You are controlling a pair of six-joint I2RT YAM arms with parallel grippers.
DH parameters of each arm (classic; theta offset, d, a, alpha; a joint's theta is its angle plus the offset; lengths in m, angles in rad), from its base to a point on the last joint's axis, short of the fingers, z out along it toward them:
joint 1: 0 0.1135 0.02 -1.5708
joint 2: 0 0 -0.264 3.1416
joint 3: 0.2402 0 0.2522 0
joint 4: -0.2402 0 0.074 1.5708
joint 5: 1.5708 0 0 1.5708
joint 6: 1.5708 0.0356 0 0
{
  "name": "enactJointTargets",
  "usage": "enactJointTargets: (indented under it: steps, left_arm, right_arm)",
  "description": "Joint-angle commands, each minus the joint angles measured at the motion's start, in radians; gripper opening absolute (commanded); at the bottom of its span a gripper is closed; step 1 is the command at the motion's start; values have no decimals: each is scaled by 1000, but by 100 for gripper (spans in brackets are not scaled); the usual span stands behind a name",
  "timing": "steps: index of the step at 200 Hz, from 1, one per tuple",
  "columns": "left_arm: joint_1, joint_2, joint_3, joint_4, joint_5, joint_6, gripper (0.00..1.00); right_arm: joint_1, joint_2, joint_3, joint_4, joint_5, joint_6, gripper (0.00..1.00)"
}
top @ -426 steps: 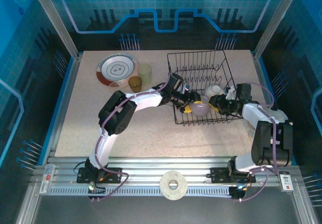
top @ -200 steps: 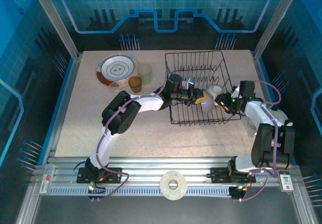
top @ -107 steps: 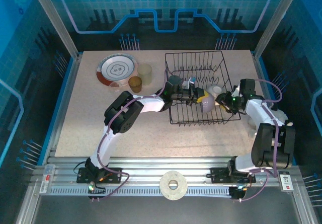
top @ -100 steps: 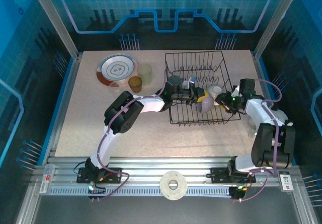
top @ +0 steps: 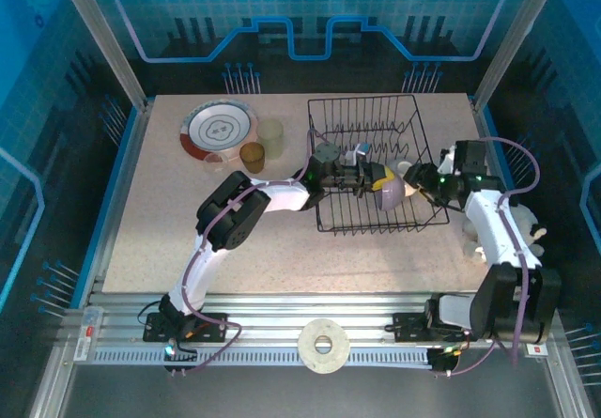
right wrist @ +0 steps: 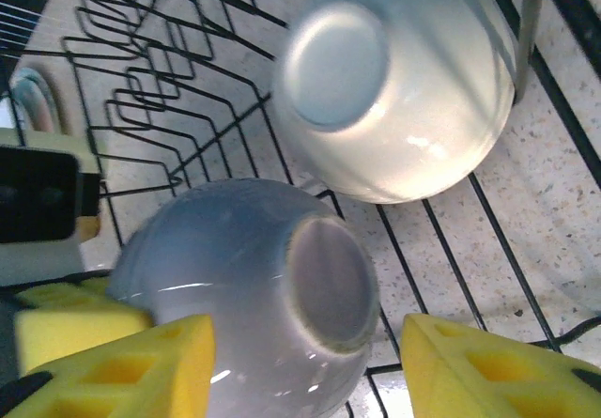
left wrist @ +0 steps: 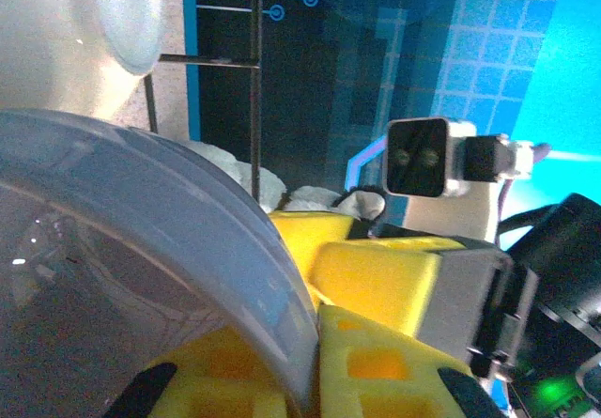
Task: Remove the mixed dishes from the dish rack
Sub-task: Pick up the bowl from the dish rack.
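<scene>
From above, the left gripper [top: 369,179] holds the glossy lilac round cup [top: 389,193] low inside the black wire dish rack [top: 366,122], with the right gripper [top: 420,179] just beside it.

On the left wrist, yellow fingers [left wrist: 376,277] pinch the cup's rim.

On the right wrist, the right gripper's pads [right wrist: 479,362] stand spread either side of the lilac cup, seemingly clear of it. The glossy cream round cup [right wrist: 394,89] lies alongside.

Best to lift the lilac cup straight up, clear of the tines and the cream cup.

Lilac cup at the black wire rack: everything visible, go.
Glossy, rounded lilac cup, small recessed foot ring, tipped on its side inside the black wire dish rack, base toward the right wrist camera. The left gripper clamps its thin rim. A round cream cup lies just beside it; contact unclear. Open fingers of the right gripper flank it.
</scene>
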Motion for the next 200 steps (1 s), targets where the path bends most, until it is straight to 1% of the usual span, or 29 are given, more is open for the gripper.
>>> enactJointTargets:
  steps: [1,23,29,63,87,121,145,162,174,181,200]
  left_arm:
    - [-4,-48,31,136,3,-18,0]
    - [1,-88,43,111,6,0,0]
    - [3,-98,45,103,7,3,0]
    - [25,-170,54,54,15,40,0]
    - [47,-212,63,47,20,39,0]
    - [67,-268,79,36,32,38,0]
    - [86,-338,63,-22,39,83,0]
    - [109,-410,34,-113,40,148,0]
    - [125,-466,19,-226,44,215,0]
    - [135,-501,18,-313,43,270,0]
    - [155,-595,46,-672,10,488,0]
  right_arm:
    - [10,-62,41,-65,40,-13,61]
    - [11,-115,52,-79,51,-9,70]
    - [12,-129,56,-82,52,-8,71]
    - [13,-202,73,-102,55,-26,89]
    - [14,-250,82,-119,72,-44,100]
    - [14,-293,84,-131,89,-57,100]
    - [14,-298,84,-133,80,-61,100]
    - [15,-302,82,-132,77,-64,100]
    - [17,-310,76,-125,77,-66,100]
    - [19,-314,73,-121,76,-68,100]
    - [25,-322,63,-109,64,-74,100]
